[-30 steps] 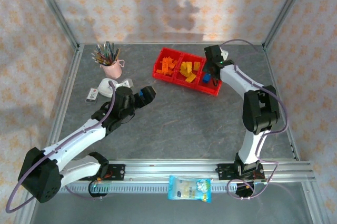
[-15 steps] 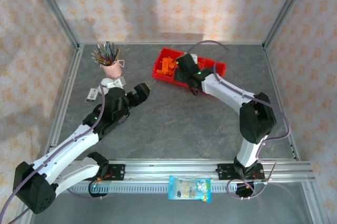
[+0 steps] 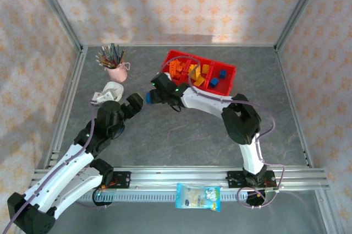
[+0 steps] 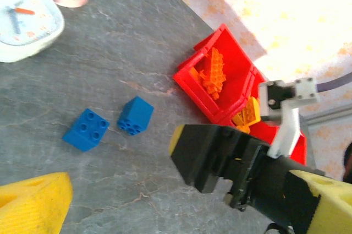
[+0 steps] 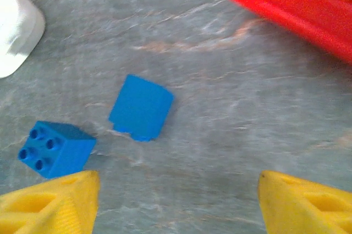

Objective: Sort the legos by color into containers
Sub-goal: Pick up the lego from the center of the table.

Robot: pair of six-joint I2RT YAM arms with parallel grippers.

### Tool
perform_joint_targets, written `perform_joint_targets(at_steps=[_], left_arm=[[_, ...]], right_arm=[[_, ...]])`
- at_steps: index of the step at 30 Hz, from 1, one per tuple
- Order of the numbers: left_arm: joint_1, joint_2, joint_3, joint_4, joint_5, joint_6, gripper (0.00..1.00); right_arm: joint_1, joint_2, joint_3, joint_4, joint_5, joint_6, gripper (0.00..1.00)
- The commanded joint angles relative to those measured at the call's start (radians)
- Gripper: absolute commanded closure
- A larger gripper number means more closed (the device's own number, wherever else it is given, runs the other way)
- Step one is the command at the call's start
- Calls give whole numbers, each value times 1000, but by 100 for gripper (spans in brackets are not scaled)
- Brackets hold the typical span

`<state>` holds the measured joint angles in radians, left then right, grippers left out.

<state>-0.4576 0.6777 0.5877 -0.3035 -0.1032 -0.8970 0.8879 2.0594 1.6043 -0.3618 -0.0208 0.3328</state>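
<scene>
The red containers (image 3: 228, 74) stand at the back, holding orange, yellow and blue legos; their left bin with orange bricks (image 4: 212, 74) appears in the left wrist view. Two blue legos lie loose on the table left of the tray: a studs-up one (image 5: 55, 148) and a tipped one (image 5: 141, 107). My right gripper (image 5: 176, 201) hovers open just short of them, nothing between its yellow fingertips (image 5: 49, 201). My left gripper (image 3: 133, 103) is open too, close beside the right gripper (image 3: 153, 95), whose black body (image 4: 220, 157) sits beyond the left fingers.
A pink cup of pencils (image 3: 114, 66) and a white clock (image 3: 111, 89) stand at the back left, near the blue legos. A snack bag (image 3: 198, 196) lies past the front rail. The red tray's near wall (image 5: 297, 3) is just right of the bricks.
My right arm swung from the tray's right bin across to the table left of the tray, above the loose blue legos. The left arm drew back a little toward the front left.
</scene>
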Motion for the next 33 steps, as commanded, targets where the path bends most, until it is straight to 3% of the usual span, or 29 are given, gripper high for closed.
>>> perform_joint_targets(at_steps=[1, 11, 18, 27, 33], left_arm=[[21, -43, -15, -76, -57, -17, 1], [57, -60, -18, -91, -43, 0, 1], [63, -25, -20, -62, -15, 6, 1], [66, -15, -23, -49, 0, 7, 1], [68, -14, -35, -25, 9, 1, 1]], right_arm=[[14, 67, 100, -11, -2, 35, 24], [15, 308, 379, -140, 62, 129, 23], [15, 362, 426, -179, 131, 184, 29], [8, 326, 354, -195, 154, 202, 50], [2, 325, 324, -132, 100, 133, 63]])
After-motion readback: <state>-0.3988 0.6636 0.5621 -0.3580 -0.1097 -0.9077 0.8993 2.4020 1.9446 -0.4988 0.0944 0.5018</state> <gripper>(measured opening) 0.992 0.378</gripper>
